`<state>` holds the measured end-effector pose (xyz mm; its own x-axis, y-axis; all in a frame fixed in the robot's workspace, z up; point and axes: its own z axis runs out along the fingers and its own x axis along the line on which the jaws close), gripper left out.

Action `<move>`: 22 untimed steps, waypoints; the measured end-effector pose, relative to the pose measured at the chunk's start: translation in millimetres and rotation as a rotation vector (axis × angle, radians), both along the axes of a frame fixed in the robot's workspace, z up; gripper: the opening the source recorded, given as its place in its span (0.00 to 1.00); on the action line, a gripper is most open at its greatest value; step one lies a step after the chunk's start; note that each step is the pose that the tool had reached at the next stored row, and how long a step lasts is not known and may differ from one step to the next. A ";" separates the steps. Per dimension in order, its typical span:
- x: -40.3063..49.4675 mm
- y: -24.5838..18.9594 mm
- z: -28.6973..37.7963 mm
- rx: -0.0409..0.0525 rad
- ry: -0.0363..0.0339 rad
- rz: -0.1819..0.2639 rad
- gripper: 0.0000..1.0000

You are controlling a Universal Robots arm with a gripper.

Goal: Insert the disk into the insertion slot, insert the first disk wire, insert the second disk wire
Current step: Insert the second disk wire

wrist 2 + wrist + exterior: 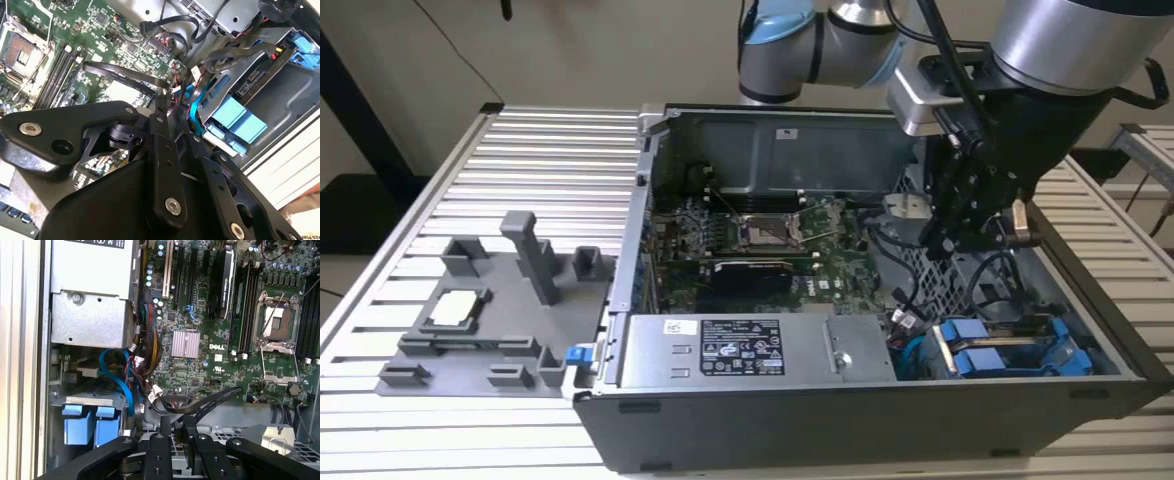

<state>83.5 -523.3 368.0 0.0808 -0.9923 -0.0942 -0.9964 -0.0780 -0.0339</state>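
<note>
The arm (1067, 40) enters from the upper right of the exterior view. Its silver and pale-blue joints sit above the back wall of an open computer case (854, 420), and its black wrist points steeply down into the case's right half. The gripper (970, 240) hangs low inside, above the perforated grey cage wall (961, 270) and just beyond the right edge of the green motherboard (761, 235). In both wrist views the gripper (177, 424) (170, 107) is nearest a flat black cable (210, 401) that curves across the board's edge, with its end close to the tip. The grip is nearly closed; whether it is pinching that cable cannot be told. The disk (981, 362) sits in the lower right of the exterior view, seated in the insertion slot (87, 399) of the grey drive cage, with its bright blue carrier tabs facing up. In the first wrist view a blue cable (117, 375) loops just beside these tabs. The silver power supply (740, 350) lies along the case's near edge, on the exterior view's left of the cage. A grey fixture plate (480, 320) rests right beside the case on the slatted table (534, 170), at the exterior view's left.
</note>
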 end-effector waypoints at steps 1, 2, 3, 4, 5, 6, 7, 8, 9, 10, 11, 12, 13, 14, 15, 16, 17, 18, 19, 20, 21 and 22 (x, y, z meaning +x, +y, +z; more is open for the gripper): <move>0.0 0.0 0.0 0.0000 0.0000 0.000 0.22; 0.0 0.0 0.0 0.0000 0.0000 0.000 0.22; 0.1 0.0 0.0 0.0000 0.0000 0.000 0.16; 0.1 0.0 0.0 0.0000 0.0000 0.000 0.16; 0.1 0.0 0.0 0.0001 0.0000 0.000 0.16; 0.1 0.0 0.0 0.0000 0.0000 0.000 0.16; 0.1 0.0 0.0 0.0001 0.0000 0.000 0.16; 0.2 0.0 0.0 0.0001 0.0000 0.000 0.16; 0.2 0.0 0.0 0.0000 0.0000 0.000 0.16; 0.2 0.0 0.0 0.0000 0.0000 0.000 0.16; 0.2 0.0 0.0 0.0001 0.0000 0.000 0.16; 0.2 -0.2 0.0 0.0000 0.0000 0.000 0.16; 0.4 -0.7 -0.1 0.0000 0.0000 0.000 0.16; 1.0 -1.8 -0.1 -0.0001 0.0002 0.000 0.16; 1.7 -3.3 0.0 0.0000 0.0004 0.000 0.16; 2.4 -5.2 -0.1 0.0000 0.0008 0.000 0.16; 3.3 -7.5 -0.1 -0.0001 0.0012 0.000 0.16; 4.2 -9.5 -0.2 0.0000 0.0017 0.000 0.16; 4.8 -10.8 -0.4 0.0000 0.0019 0.000 0.16; 5.3 -11.6 -0.4 0.0000 0.0020 0.000 0.16; 5.7 -12.3 -0.7 0.0003 0.0020 0.000 0.16; 6.3 -12.9 -0.7 0.0002 0.0022 0.000 0.16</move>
